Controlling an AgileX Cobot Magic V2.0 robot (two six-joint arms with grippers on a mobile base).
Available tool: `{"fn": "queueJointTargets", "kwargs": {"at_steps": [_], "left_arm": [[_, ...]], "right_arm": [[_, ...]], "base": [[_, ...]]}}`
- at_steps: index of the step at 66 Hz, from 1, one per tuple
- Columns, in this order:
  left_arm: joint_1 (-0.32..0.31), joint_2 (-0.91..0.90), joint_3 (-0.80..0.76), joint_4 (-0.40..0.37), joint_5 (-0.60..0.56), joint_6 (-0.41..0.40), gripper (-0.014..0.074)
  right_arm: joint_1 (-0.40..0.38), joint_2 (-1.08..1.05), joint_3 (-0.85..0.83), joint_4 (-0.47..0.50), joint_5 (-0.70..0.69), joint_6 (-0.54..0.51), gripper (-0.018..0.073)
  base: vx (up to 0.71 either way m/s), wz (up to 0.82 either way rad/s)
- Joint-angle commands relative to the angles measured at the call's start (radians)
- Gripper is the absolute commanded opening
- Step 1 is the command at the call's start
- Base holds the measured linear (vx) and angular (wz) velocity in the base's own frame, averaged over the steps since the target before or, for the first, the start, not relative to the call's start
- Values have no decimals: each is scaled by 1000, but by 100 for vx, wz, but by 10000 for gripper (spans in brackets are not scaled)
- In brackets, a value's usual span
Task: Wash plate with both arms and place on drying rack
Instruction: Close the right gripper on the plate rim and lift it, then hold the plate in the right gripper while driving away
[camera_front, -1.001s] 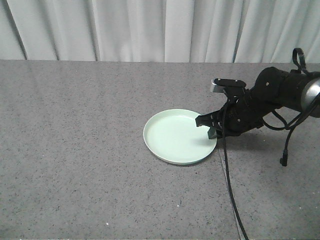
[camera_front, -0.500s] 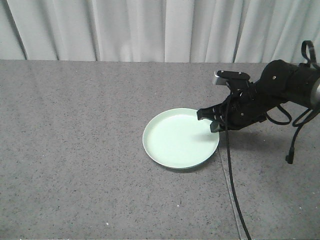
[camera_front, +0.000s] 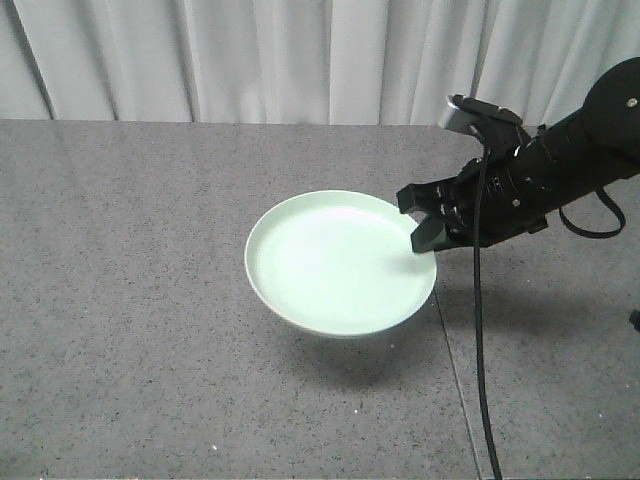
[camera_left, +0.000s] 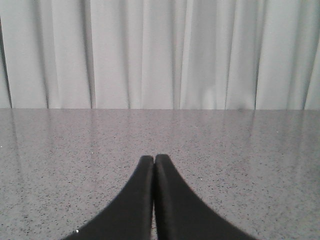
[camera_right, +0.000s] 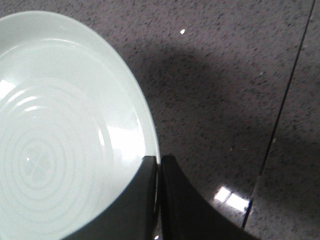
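The plate (camera_front: 340, 262) hung clear of the bench (camera_front: 130, 300), casting a shadow (camera_front: 350, 362) beneath, with your right hand (camera_front: 421, 222) clamped on its rim (camera_right: 150, 142). Your left hand (camera_left: 153, 162) had its fingers (camera_left: 135, 200) pressed together on nothing, facing the curtain (camera_left: 160, 50).

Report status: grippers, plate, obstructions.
Right gripper shut on plate rim, plate above countertop. Left gripper shut, empty. No obstructions seen; drying rack out of view.

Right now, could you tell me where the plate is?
In the front view the plate hangs above the counter, right of centre, its right rim pinched by the right gripper.
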Motion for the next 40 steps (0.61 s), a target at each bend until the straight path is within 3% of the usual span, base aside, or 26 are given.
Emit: {"fn": "queueJointTargets", "kwargs": {"at_steps": [1,13,40], "left_arm": [[-6,-14,-32,-1,-74,-2,-6],[-6,-14,-32,-1,-74,-2,-6],[-6,-14,-32,-1,-74,-2,-6]], "right_arm": [[52,-109,48,35,-39,-18,-8],[117,-242,190,38,-52,-16,-8],[127,-470,293,38,3,-17,-8]], "base": [[0,0],[0,0],[0,0]]}}
